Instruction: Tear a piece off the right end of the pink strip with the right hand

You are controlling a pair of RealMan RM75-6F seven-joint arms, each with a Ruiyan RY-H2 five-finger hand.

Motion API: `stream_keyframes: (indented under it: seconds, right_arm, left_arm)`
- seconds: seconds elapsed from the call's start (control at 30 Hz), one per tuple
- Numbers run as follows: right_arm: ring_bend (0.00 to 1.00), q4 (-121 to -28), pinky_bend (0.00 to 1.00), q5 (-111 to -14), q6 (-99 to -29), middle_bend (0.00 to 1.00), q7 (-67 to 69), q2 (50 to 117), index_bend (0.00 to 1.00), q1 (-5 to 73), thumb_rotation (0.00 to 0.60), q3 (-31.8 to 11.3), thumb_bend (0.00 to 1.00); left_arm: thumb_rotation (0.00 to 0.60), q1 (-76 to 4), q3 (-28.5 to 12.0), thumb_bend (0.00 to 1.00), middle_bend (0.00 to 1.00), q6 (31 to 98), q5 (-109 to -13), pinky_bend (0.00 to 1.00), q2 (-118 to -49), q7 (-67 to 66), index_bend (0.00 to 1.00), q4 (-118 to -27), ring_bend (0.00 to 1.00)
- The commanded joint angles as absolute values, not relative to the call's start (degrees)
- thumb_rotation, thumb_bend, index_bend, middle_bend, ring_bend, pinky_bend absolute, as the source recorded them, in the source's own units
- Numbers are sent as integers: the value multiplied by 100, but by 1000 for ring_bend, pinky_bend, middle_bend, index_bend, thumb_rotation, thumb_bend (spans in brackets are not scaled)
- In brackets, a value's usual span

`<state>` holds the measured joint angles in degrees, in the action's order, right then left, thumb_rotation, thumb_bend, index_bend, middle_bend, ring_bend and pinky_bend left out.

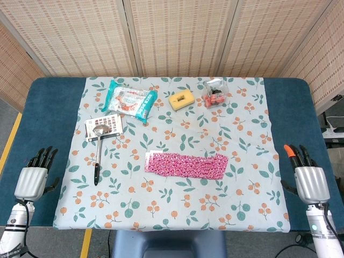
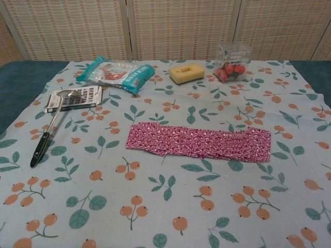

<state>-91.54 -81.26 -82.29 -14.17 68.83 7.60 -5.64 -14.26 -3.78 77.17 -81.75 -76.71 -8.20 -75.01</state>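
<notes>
The pink patterned strip (image 1: 186, 164) lies flat across the middle of the floral cloth, and the chest view shows the strip (image 2: 199, 142) with its right end well short of the cloth's right side. My right hand (image 1: 307, 174) hovers over the blue table at the right edge, well clear of the strip, fingers apart and holding nothing. My left hand (image 1: 35, 174) hovers over the table's left edge, also with fingers apart and nothing in it. Neither hand appears in the chest view.
A ladle (image 1: 99, 148) lies with its bowl on a small checked card (image 1: 105, 126) at the left. Behind stand a teal snack packet (image 1: 129, 102), a yellow sponge (image 1: 181, 100) and a clear box of red items (image 1: 215, 94). Woven screens back the table.
</notes>
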Motion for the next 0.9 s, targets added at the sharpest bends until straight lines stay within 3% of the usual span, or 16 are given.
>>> stream_keyframes:
  seconds: [0.03, 0.23, 0.3, 0.4, 0.47, 0.57, 0.67, 0.9]
  right_arm:
    - [0, -9172, 338, -8102, -8203, 83, -1436, 6875, 0, 764, 600, -561, 83]
    - [1, -9255, 338, -8003, -8109, 87, -1453, 6833, 0, 775, 600, -560, 83]
    - [66, -9245, 338, -8024, -8122, 155, -1465, 6849, 0, 791, 600, -571, 83]
    - [344, -9226, 346, -8101, -7975, 386, -1426, 6825, 0, 852, 600, -501, 84]
    - [530, -9220, 413, -8256, -7745, 570, -1297, 6740, 0, 955, 600, -397, 154]
    - [747, -9171, 603, -8466, -7269, 790, -843, 6624, 24, 1161, 600, -231, 498]
    - [796, -9097, 659, -8485, -6806, 831, -736, 6585, 38, 1349, 600, -113, 663]
    - [797, -9237, 662, -7958, -6073, 834, -1106, 6719, 0, 1662, 600, -136, 683]
  left_arm:
    - [600, -1423, -381, 310, 0, 7720, -8173, 245, -7664, -821, 0, -7517, 14]
    - [600, -1424, -380, 309, 0, 7710, -8173, 245, -7657, -815, 0, -7526, 14]
    - [600, -1425, -378, 309, 0, 7706, -8174, 245, -7661, -825, 0, -7511, 19]
    - [600, -1429, -377, 310, 0, 7670, -8151, 245, -7659, -811, 0, -7502, 29]
    - [600, -1430, -385, 310, 0, 7652, -8127, 246, -7655, -809, 0, -7507, 30]
    - [600, -1424, -396, 309, 0, 7660, -8112, 247, -7645, -813, 0, -7537, 30]
    - [600, -1419, -394, 310, 0, 7716, -8157, 247, -7647, -828, 0, -7553, 30]
    - [600, -1421, -390, 312, 0, 7669, -8133, 247, -7631, -795, 0, -7559, 30]
